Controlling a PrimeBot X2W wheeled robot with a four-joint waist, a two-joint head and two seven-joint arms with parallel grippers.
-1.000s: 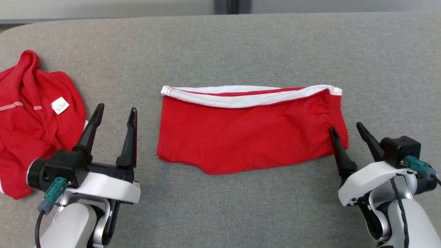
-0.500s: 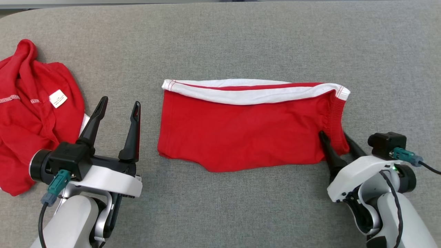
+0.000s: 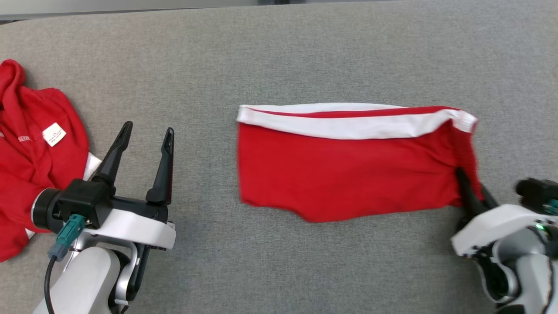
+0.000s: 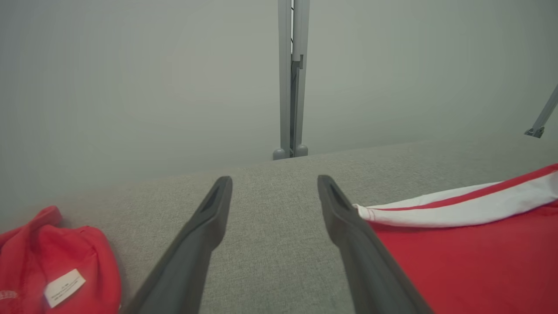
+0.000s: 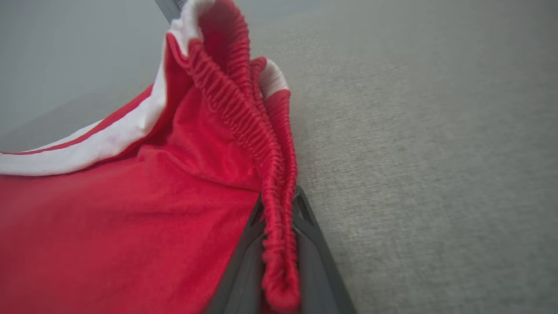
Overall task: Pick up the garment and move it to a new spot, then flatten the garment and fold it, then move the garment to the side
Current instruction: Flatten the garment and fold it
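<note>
The garment [image 3: 348, 170] is a red pair of shorts with a white side stripe, lying folded flat on the grey table [image 3: 305, 52]. My right gripper [image 3: 471, 183] is shut on the garment's right end. In the right wrist view the gathered elastic waistband [image 5: 244, 117] runs down between the fingers of the right gripper [image 5: 279, 200] and is lifted into a ridge. My left gripper [image 3: 147, 129] stands open to the left of the garment, apart from it and holding nothing. In the left wrist view the left gripper [image 4: 274, 183] has bare table between its fingers, with the garment [image 4: 457, 253] to the right.
A second red garment [image 3: 30, 174] with a white label lies crumpled at the table's left edge, just left of my left arm; it also appears in the left wrist view [image 4: 39, 257]. A grey post [image 4: 292, 78] stands behind the table's far edge.
My right gripper has closed on the garment's right waistband end and drawn the garment to the right, away from my left gripper. The head camera has shifted. The left gripper stays open.
</note>
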